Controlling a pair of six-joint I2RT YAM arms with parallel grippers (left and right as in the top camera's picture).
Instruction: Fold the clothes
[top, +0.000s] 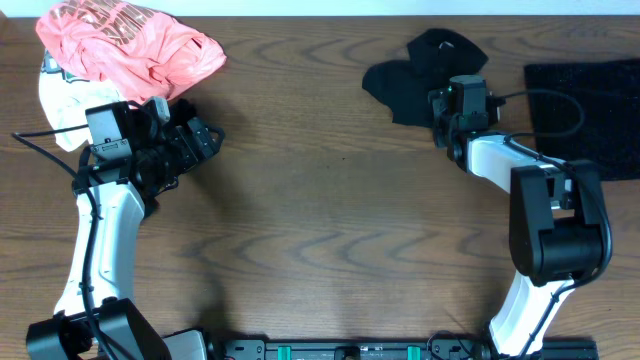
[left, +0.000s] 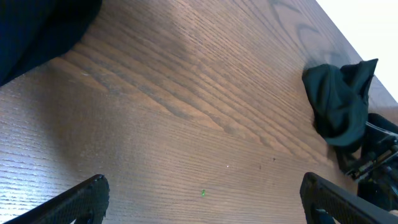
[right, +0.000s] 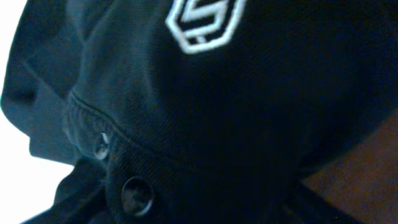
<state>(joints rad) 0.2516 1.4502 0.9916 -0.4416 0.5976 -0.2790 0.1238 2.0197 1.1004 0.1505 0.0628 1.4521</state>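
A crumpled black polo shirt (top: 415, 75) lies at the back of the table, right of centre. My right gripper (top: 444, 118) is down on its near right edge. In the right wrist view the black shirt (right: 249, 93) fills the frame, with a white logo (right: 202, 22) and dark buttons (right: 137, 195); the fingers are lost in the dark cloth. My left gripper (top: 203, 140) is wide open and empty over bare wood, just below a coral-pink garment (top: 125, 40). Its fingertips frame the left wrist view (left: 202, 199), which shows the black shirt (left: 339, 102) far off.
A white garment (top: 60, 105) lies under and beside the pink one at the far left. A flat folded black garment (top: 590, 105) lies at the right edge. The right arm's wrist and cable (left: 373, 158) show in the left wrist view.
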